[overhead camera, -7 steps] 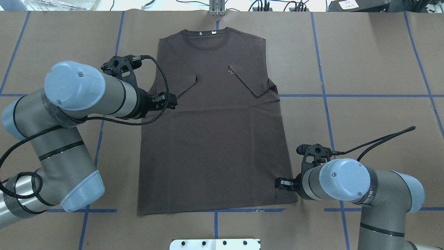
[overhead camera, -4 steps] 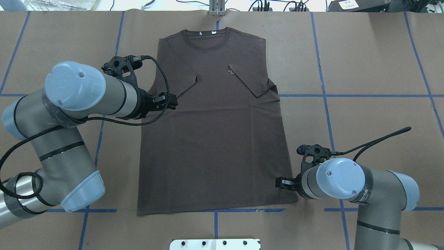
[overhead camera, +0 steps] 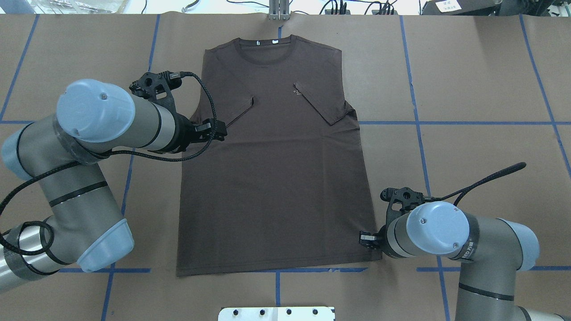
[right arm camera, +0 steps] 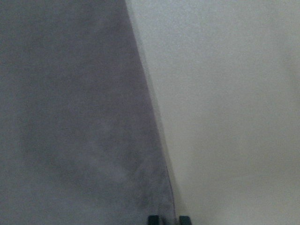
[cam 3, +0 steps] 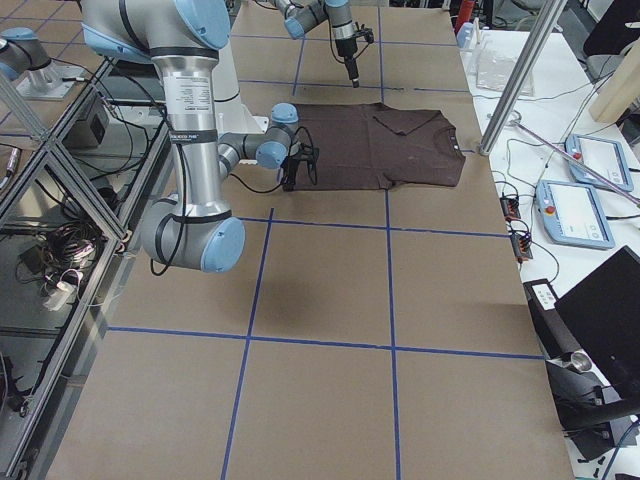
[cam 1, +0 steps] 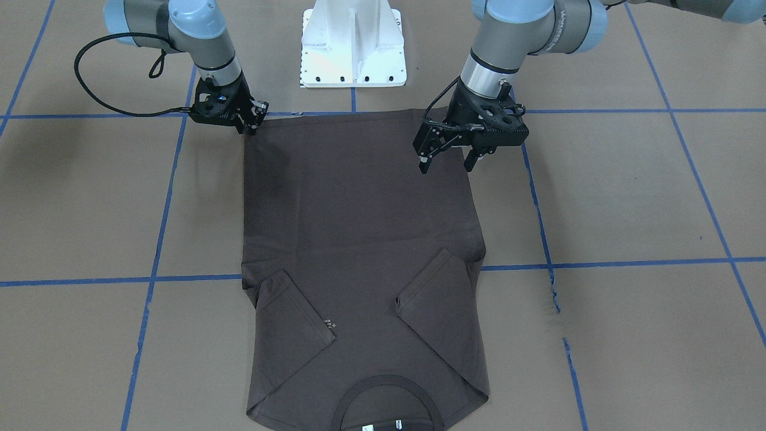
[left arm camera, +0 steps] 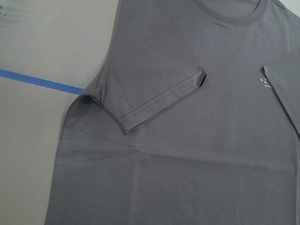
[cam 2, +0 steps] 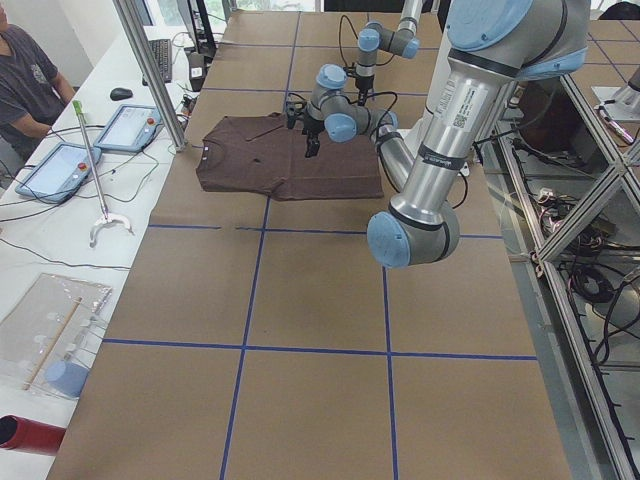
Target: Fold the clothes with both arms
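The dark brown T-shirt (overhead camera: pixel 276 178) lies flat on the table, collar away from me, both sleeves folded inward (cam 1: pixel 359 227). My left gripper (overhead camera: pixel 221 130) hangs open and empty above the shirt's left side, below the folded left sleeve (cam 1: pixel 446 164); its wrist view shows that sleeve (left arm camera: pixel 154 103). My right gripper (overhead camera: pixel 365 239) is down at the shirt's near right hem corner (cam 1: pixel 252 124). In the right wrist view its fingertips (right arm camera: pixel 153 219) stand close together astride the shirt's side edge (right arm camera: pixel 159 178), closing on it.
The white pedestal base (cam 1: pixel 353 48) stands just behind the hem. Blue tape lines (overhead camera: pixel 417 122) cross the brown table cover. A metal post (cam 3: pixel 520 75) stands beyond the collar. An operator (cam 2: pixel 25 70) and tablets (cam 2: pixel 130 125) are at the far side.
My right gripper has shifted slightly right and down onto the hem corner. The left arm has barely moved.
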Action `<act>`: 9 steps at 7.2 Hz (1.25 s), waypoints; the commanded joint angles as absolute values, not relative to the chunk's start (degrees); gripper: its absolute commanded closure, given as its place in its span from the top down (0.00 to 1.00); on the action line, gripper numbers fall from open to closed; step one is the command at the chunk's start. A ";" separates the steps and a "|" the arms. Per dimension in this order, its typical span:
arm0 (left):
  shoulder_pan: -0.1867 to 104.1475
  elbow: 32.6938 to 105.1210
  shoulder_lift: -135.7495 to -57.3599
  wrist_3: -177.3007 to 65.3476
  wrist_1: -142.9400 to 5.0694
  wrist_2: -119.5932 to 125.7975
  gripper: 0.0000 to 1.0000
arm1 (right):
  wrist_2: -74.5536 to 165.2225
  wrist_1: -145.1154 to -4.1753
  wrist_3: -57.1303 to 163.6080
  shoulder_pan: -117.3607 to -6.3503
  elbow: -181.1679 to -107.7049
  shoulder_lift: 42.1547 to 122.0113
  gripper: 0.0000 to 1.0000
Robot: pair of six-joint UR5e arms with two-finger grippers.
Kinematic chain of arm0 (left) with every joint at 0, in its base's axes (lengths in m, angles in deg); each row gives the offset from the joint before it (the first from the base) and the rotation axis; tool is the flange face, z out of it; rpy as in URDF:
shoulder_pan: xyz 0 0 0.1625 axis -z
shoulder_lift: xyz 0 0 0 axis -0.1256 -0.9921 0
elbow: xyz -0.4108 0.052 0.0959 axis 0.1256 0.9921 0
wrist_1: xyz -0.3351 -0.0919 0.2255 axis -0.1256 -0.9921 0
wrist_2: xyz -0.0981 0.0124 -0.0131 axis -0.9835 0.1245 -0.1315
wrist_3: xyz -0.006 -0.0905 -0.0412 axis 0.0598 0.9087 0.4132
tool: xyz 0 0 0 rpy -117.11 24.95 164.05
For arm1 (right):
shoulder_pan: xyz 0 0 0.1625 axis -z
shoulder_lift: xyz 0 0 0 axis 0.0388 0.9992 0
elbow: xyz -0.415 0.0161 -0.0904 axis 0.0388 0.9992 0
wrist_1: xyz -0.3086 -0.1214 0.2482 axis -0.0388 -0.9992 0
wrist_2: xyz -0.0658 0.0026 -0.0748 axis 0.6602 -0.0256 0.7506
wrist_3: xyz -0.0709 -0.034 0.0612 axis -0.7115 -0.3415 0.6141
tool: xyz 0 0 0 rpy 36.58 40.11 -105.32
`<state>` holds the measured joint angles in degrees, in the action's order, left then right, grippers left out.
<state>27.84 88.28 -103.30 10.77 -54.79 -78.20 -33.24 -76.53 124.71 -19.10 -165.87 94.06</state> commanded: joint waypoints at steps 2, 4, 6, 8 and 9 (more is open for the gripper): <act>27.77 88.24 -103.42 10.77 -54.78 -78.20 1.00 | -33.60 -76.56 124.63 -19.10 -165.96 94.10 0.00; 27.59 88.41 -103.33 11.38 -54.87 -76.63 1.00 | -33.51 -76.39 124.72 -19.80 -168.49 94.36 0.00; 19.64 90.86 -99.93 26.24 -54.87 -74.34 1.00 | -33.68 -75.86 124.10 -21.20 -171.14 94.45 0.00; 9.36 93.50 -93.26 38.93 -54.78 -68.54 0.93 | -33.77 -75.86 124.10 -22.96 -173.34 94.45 0.00; 4.96 95.25 -89.04 41.85 -54.78 -66.18 0.99 | -33.77 -75.77 124.01 -23.23 -173.78 94.19 0.00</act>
<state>10.60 93.29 -93.80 36.97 -54.80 -68.96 -33.76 -75.85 124.09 -22.59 -172.99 94.37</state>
